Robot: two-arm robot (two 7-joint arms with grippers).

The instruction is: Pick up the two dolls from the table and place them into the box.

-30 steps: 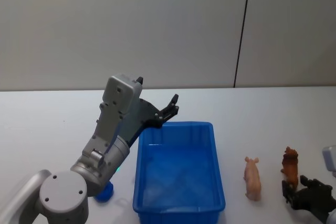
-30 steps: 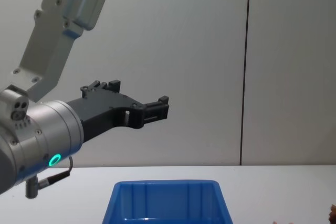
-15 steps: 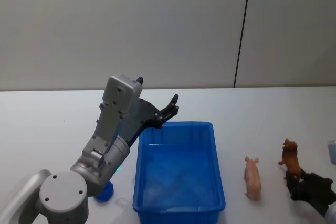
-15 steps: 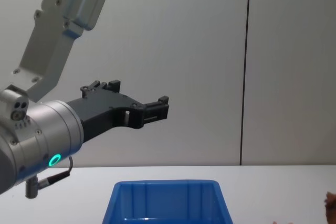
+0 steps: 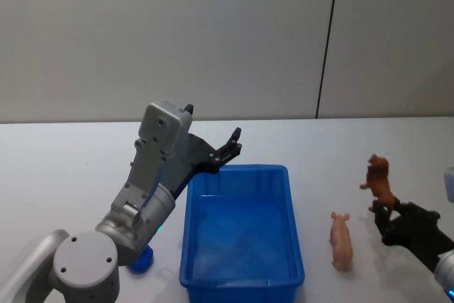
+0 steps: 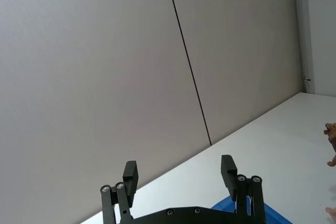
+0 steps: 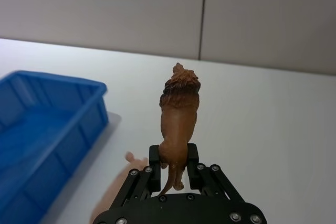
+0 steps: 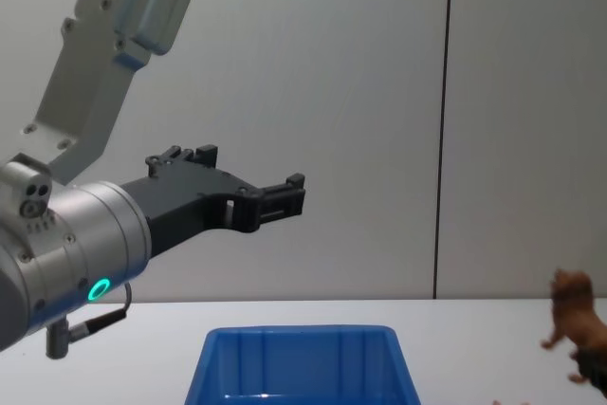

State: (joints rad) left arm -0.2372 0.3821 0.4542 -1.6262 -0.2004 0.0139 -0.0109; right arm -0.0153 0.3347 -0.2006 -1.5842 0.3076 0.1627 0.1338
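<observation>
The right gripper (image 5: 383, 214) is off to the right of the blue bin (image 5: 248, 169), fingers clamped on the hind end of a brown lion toy (image 5: 378, 179), which it holds upright, clear of the white table (image 5: 57, 168). A pink pig toy (image 5: 341, 241) lies on the table between the bin and that gripper, close to the bin's right wall. The left gripper (image 5: 235, 141) hangs above the bin's far left corner, fingers apart and holding nothing. A small blue object (image 5: 142, 260) sits just left of the bin's near corner, partly hidden by the left arm.
</observation>
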